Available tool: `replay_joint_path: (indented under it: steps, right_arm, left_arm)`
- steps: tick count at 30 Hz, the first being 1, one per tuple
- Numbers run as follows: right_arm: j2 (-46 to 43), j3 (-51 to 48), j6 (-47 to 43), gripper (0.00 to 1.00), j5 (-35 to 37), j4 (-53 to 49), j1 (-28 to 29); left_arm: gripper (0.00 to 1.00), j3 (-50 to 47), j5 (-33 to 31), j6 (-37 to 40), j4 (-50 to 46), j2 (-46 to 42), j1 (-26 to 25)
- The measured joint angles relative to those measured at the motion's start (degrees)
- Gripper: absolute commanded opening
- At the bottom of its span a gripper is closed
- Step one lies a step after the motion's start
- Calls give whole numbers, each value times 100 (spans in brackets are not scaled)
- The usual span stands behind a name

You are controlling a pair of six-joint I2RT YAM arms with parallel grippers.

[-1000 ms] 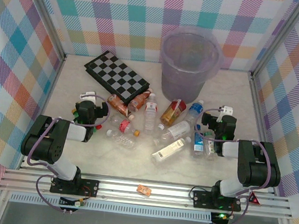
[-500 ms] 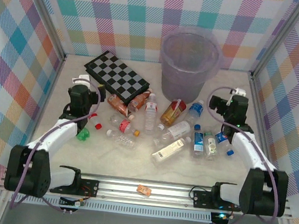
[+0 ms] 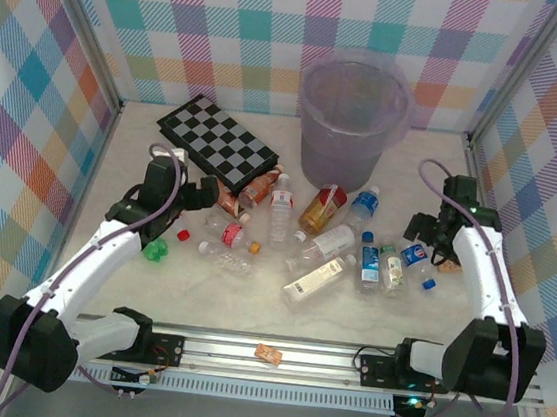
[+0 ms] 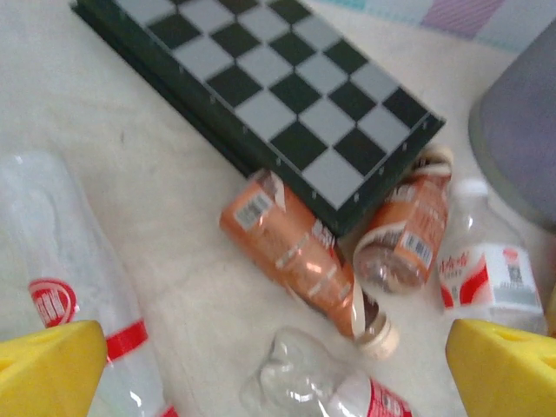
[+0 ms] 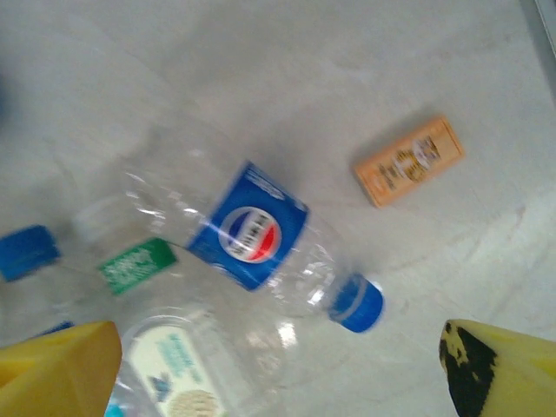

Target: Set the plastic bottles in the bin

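Overhead, a pale marbled bench is enclosed by plaid walls; left gripper and right gripper are held spread.

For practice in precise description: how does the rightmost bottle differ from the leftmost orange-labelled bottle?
Label: the rightmost bottle has a narrow blue band; the leftmost orange-labelled bottle is wrapped orange over most of its body. Cap: blue on the former, cream on the latter. Place: the orange one lies against the checkerboard; the rightmost one does not. Both lie sideways, capped.
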Motion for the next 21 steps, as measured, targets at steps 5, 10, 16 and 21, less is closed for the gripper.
replay_joint_path:
  steps: [5, 10, 16, 21]
  right_arm:
    - [614, 15, -173, 92, -420, -122, -85]
    - [1139, 15, -293, 92, -699, 101, -79]
    - [1803, 114, -302, 91, -621, 422, -81]
    - [2103, 210, -291, 77, -619, 752, -85]
  left_arm:
    - [100, 131, 293, -184, -278, 87, -4]
    - [100, 131, 485, -345, -280, 168, -4]
    - [100, 153, 656, -483, -278, 256, -7]
    - [100, 219, 737, -603, -256, 254, -4]
